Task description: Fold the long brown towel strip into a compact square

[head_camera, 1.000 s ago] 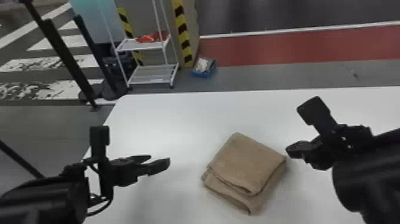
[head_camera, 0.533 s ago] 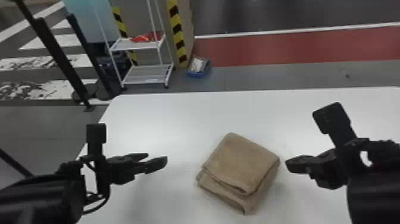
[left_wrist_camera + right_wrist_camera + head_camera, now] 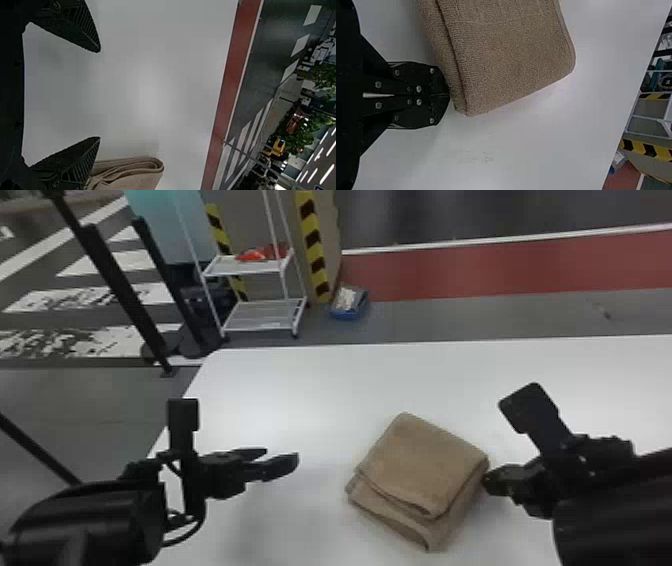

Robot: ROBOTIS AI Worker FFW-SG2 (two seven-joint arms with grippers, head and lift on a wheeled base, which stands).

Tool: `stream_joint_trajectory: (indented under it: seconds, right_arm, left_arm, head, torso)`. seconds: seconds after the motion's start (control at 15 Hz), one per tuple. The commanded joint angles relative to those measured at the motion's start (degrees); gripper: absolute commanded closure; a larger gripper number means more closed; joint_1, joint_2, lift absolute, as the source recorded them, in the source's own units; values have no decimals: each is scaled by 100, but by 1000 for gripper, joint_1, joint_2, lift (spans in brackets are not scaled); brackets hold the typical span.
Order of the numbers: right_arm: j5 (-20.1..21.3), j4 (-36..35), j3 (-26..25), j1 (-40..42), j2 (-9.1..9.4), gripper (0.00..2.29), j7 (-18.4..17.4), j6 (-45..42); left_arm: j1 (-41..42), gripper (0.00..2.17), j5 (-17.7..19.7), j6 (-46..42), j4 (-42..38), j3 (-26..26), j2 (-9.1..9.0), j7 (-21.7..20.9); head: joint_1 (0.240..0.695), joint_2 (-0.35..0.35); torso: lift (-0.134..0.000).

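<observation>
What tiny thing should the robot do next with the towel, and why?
I think the right gripper might give the towel a gentle nudge to tidy it. Its shut fingers are right beside the towel's right edge, and the towel is already folded small, but its bottom layer pokes out past the top one on the near side.

Towel [image 3: 425, 465]: was cut off in both wrist views, underside hidden.
Right arm [image 3: 620, 510]: ran past the head view's edge.
Red thing [image 3: 252, 255] on rack [image 3: 260, 325]: was too blurred to name.
</observation>
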Motion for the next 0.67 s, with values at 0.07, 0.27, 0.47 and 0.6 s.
stream_joint_trajectory:
  seconds: [0.07, 0.27, 0.47, 0.6]
  right_arm:
    - [-236, 486, 20, -249, 5, 2108, -379, -680]
    - [-420, 689, 64, -398, 5, 2105, -721, -1049]
    - [-561, 1119, 64, -556, 5, 2108, -976, -1471]
    - [-693, 1418, 91, -618, 5, 2105, -1143, -1963]
  left_arm:
    - [35, 100, -4, 0, -9, 51, -11, -9]
    - [43, 100, -4, 0, -18, 51, -38, -9]
    - [52, 100, -13, 0, -9, 25, -46, -9]
    - [70, 100, -13, 0, -27, 34, -46, -9]
  head:
    - [695, 245]
    - [695, 247]
    - [695, 250]
    - [695, 248]
  torso:
    - [-125]
    - [-125]
    - [-125]
    - [-125]
